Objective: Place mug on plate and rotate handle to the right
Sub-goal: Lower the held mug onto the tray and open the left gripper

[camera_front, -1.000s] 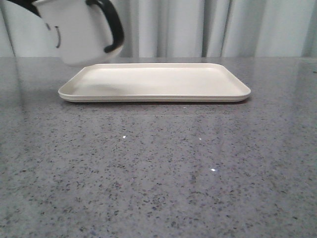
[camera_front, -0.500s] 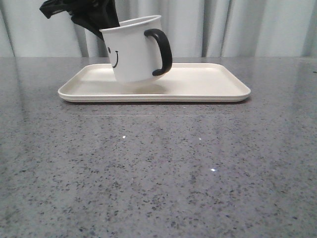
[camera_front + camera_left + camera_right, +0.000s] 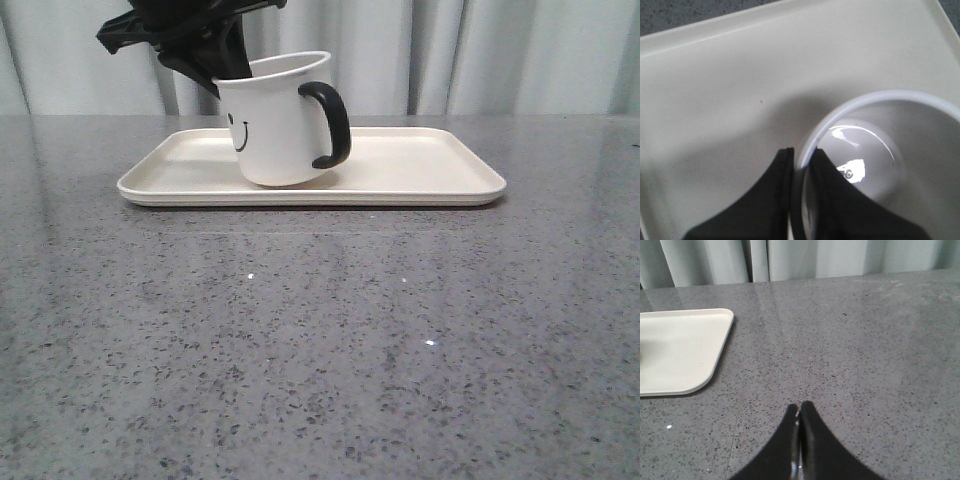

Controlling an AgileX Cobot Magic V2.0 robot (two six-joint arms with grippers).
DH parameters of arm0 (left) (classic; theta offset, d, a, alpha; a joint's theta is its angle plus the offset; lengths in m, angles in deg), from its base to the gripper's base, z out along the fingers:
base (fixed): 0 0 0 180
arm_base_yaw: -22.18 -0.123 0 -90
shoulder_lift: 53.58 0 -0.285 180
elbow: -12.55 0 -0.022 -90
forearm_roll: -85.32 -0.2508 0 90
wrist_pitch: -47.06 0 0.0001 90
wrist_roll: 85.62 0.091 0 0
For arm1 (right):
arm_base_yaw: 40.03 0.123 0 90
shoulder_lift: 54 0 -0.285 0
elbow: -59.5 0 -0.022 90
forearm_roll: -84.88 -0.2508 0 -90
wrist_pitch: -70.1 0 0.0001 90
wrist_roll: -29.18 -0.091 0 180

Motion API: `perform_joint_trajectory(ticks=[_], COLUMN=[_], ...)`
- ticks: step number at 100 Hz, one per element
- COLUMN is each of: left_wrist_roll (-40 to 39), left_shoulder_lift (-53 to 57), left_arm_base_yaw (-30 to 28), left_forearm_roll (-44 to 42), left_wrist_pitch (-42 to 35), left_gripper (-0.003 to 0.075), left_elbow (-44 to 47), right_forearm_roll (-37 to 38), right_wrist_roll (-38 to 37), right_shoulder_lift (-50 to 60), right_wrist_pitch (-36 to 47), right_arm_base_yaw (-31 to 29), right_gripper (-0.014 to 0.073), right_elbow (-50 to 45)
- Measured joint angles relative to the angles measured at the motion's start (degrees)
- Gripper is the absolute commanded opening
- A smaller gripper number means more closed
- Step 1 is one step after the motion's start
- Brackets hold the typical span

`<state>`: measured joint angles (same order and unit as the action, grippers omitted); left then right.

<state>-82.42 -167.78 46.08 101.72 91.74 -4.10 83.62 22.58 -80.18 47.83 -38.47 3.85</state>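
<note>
Grey speckled stone covers the table (image 3: 320, 340), with pale curtains (image 3: 480, 55) hanging behind its far edge. On the far part of the table lies the plate (image 3: 420, 170), and the mug (image 3: 275, 125) now sits on the plate's left half, lower than half a second ago, when it hung clear above the surface, and far from where it was a second ago, high beyond the plate's left end. It is tilted, its rim leaning toward the left; whether its whole base has settled cannot be told. The smiley print faces left and near, and the handle (image 3: 332, 122) points right, much as it did half a second ago. The left gripper (image 3: 228, 70) has come down with the mug and pinches its rim on the left side, one finger (image 3: 837, 205) inside the cup and one outside, as the left wrist view shows. The right gripper (image 3: 799, 440) hovers over bare table to the right of the plate (image 3: 675, 350), its jaws pressed together on nothing, well apart from the mug.
</note>
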Motion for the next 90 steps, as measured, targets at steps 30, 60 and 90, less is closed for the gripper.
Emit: perform_joint_trajectory(ticks=[30, 60, 90], left_wrist_roll=[0.0, 0.71, 3.09], left_shoulder_lift=[0.0, 2.27, 14.7], left_arm_base_yaw=[0.0, 0.0, 0.0], left_forearm_roll=[-0.09, -0.09, 0.02], left_wrist_pitch=[-1.03, -1.03, -2.91], left_gripper=[0.0359, 0.0351, 0.0283], left_elbow=[-0.09, -0.09, 5.65], right_forearm_roll=[0.0, -0.03, -0.13], right_wrist_roll=[0.0, 0.0, 0.0], right_shoulder_lift=[0.0, 0.0, -4.2], right_wrist_pitch=[0.0, 0.68, -2.23], right_arm_base_yaw=[0.0, 0.0, 5.27], right_gripper=[-0.006, -0.006, -0.006], right_elbow=[0.0, 0.0, 4.32])
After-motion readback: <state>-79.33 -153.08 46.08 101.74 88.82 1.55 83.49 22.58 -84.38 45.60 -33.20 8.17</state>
